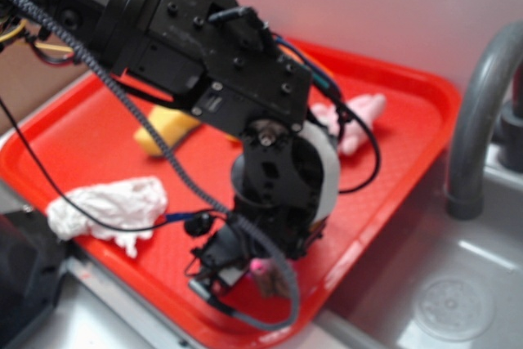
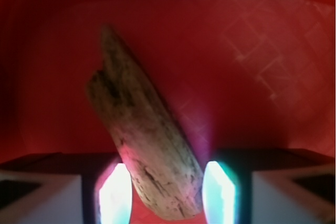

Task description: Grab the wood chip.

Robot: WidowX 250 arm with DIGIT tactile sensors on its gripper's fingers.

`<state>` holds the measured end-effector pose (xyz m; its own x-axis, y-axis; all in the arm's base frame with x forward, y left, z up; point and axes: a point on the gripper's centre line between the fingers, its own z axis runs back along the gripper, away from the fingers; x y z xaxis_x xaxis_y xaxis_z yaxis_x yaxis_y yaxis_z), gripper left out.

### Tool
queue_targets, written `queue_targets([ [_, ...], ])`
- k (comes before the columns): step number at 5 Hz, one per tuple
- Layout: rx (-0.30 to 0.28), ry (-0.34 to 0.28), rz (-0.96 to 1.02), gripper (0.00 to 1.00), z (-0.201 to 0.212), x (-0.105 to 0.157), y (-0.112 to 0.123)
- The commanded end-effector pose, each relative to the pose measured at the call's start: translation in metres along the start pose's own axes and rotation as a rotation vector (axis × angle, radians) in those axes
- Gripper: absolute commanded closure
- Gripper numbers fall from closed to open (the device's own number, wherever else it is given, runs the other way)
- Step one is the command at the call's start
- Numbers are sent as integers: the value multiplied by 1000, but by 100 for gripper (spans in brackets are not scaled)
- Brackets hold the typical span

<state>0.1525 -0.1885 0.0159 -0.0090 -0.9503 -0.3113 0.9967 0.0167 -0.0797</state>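
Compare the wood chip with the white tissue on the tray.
The wood chip is a rigid, elongated grey-brown piece; the white tissue is a soft, crumpled wad. The chip lies between the end effector fingers near the tray's front edge; the tissue lies apart, untouched. Both rest on the red tray.

A tray (image 1: 409, 112) sits on the table (image 1: 392, 284), with a faucet pipe (image 1: 478, 112) just off its right edge. On the tray, a tissue (image 1: 110, 206) lies near the front-left edge, a sponge (image 1: 163, 132) farther back toward the middle, and a pink stuffed toy (image 1: 359, 116) toward the back right. The wood chip (image 2: 144, 135) lies near the front edge, its near end between the fingers (image 2: 116, 195) of the tool (image 2: 167, 195).
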Motion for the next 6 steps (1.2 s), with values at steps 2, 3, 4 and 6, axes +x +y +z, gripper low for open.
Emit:
queue_targets([
  [2,60,-203,499,100,35,-56,-6],
  [3,-3,-330,742,100,73,-89,-4],
  [4,-86,-399,984,100,109,-134,-8],
  [6,-145,-388,1484,100,145,-175,0],
])
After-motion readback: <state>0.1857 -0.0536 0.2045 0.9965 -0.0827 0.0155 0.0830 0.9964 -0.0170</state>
